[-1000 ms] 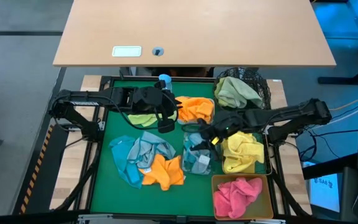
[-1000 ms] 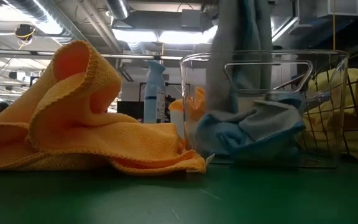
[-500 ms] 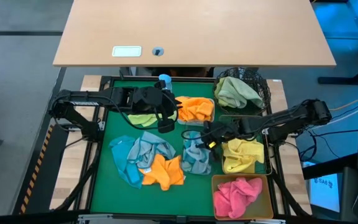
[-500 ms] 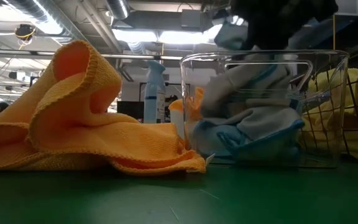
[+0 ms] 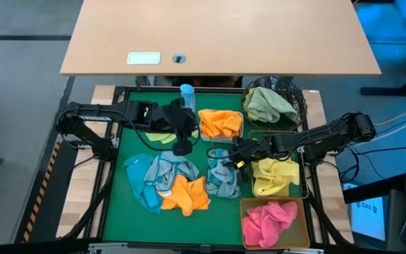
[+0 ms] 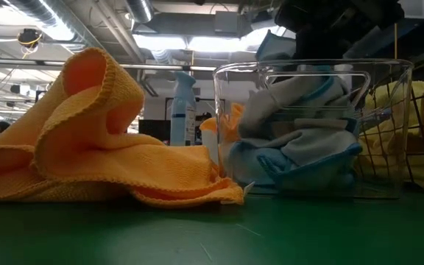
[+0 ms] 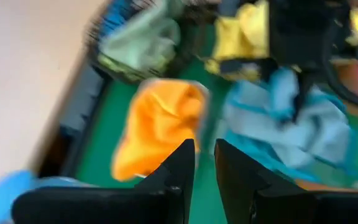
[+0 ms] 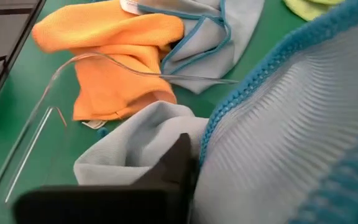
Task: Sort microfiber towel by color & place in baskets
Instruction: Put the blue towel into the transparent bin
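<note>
right gripper (image 5: pixel 237 156) jaws: hidden behind grey-blue towel (image 8: pixel 291 124), unclear | left gripper (image 7: pixel 204 163) jaws: nearly together, empty

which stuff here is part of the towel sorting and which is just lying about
Job: loose towels; clear tub of grey-blue towels; white tub; black mesh basket; rectangular wire basket; amber tub.
Lying about: spray bottle; white card on the wooden table.

A blue-capped spray bottle (image 5: pixel 187 92) stands upright at the far edge of the green mat (image 5: pixel 118 185), seen again in the low view behind the cloths. Beyond the mat lies a tan bench (image 5: pixel 259 35) carrying a white label (image 5: pixel 144 58) and, beside it, a small round hole (image 5: pixel 180 58).
</note>
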You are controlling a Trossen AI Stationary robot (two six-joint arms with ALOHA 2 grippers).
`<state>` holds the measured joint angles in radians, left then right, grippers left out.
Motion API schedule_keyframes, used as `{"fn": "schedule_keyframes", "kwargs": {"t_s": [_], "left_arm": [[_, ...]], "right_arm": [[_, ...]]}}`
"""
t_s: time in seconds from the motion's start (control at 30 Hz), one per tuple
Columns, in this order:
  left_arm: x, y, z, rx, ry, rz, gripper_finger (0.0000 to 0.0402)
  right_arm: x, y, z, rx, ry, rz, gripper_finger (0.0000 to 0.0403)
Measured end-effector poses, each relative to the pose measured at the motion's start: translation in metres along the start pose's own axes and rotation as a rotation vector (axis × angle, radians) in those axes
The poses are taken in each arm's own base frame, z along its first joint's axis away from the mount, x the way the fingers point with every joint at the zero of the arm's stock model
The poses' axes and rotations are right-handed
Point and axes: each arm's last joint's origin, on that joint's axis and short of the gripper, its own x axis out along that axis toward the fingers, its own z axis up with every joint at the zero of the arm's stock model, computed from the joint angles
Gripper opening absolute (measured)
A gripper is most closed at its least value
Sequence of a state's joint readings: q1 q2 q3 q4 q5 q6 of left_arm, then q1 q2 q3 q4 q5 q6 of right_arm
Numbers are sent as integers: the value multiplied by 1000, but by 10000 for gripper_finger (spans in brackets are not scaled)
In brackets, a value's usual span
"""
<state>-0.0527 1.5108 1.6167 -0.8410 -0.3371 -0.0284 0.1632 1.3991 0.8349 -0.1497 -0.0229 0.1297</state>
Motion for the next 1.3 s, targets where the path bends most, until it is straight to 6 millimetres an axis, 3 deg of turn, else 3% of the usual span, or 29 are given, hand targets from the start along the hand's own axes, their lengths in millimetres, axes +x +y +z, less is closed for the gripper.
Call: {"fn": "schedule_keyframes", "kwargs": {"t_s": [0.27, 0.47, 0.67, 1.03, 1.3], "left_arm": [[37, -29, -48, 17, 183, -163, 59], [63, -46, -89, 15, 259, -196, 59], [79, -58, -117, 20, 267, -263, 59], [92, -61, -146, 27, 291, -258, 59], [97, -57, -161, 24, 317, -133, 59]], "right_arm": [[-1, 0, 5, 24, -33, -29, 187], [-11, 3, 23, 23, -14, -4, 244], [-28, 7, 47, 54, 25, -11, 257], [-65, 14, 97, 15, -68, -3, 257], [-74, 15, 107, 10, -91, 0, 257]]}}
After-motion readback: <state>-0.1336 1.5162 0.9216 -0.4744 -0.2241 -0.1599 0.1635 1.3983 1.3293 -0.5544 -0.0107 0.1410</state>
